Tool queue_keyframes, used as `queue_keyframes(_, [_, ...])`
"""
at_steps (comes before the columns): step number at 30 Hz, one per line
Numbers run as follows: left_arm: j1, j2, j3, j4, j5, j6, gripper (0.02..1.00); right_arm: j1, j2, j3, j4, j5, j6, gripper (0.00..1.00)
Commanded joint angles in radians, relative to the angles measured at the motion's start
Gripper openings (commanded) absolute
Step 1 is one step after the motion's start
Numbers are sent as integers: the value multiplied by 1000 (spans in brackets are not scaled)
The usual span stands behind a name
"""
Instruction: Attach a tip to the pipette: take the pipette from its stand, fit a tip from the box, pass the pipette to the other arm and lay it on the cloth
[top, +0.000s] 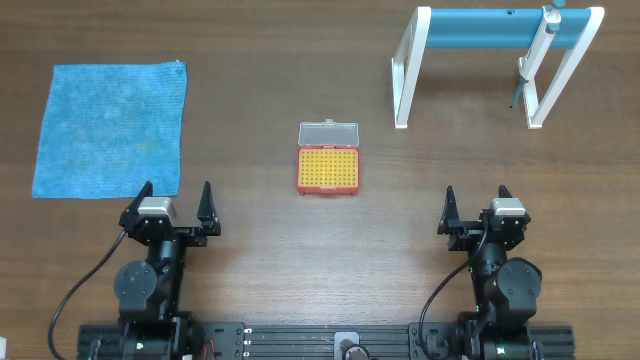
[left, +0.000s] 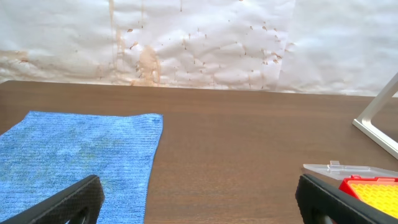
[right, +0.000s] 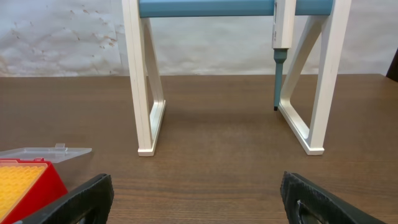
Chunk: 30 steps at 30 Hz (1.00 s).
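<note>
A white pipette (top: 536, 52) hangs at the right end of a stand (top: 497, 34) with a blue bar and white legs, at the table's far right; in the right wrist view the pipette (right: 283, 37) points down between the stand's legs (right: 143, 81). An orange tip box (top: 328, 167) with its clear lid open sits mid-table, and it lies well to the right of the left arm's fingers. A blue cloth (top: 110, 128) lies at the far left. My left gripper (top: 172, 203) stands open near the cloth's near edge. My right gripper (top: 476, 203) stands open, well short of the stand. Both hold nothing.
The brown table (top: 250, 80) runs to a white papered wall (left: 199, 37) at the back. The arms' bases and cables sit along the near edge. Bare wood lies between the cloth (left: 74, 158), the tip box (right: 25, 177) and the stand.
</note>
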Motion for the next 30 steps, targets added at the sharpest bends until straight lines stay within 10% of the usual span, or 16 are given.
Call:
queue_keyframes(1, [-2,-7,-2,-7,-4,6,998,6,4,-6,2,10,-7,886])
queue_keyframes(30, [-2,-8,-2,-7,-4,6,998,6,24,-6,2,10,-7,886])
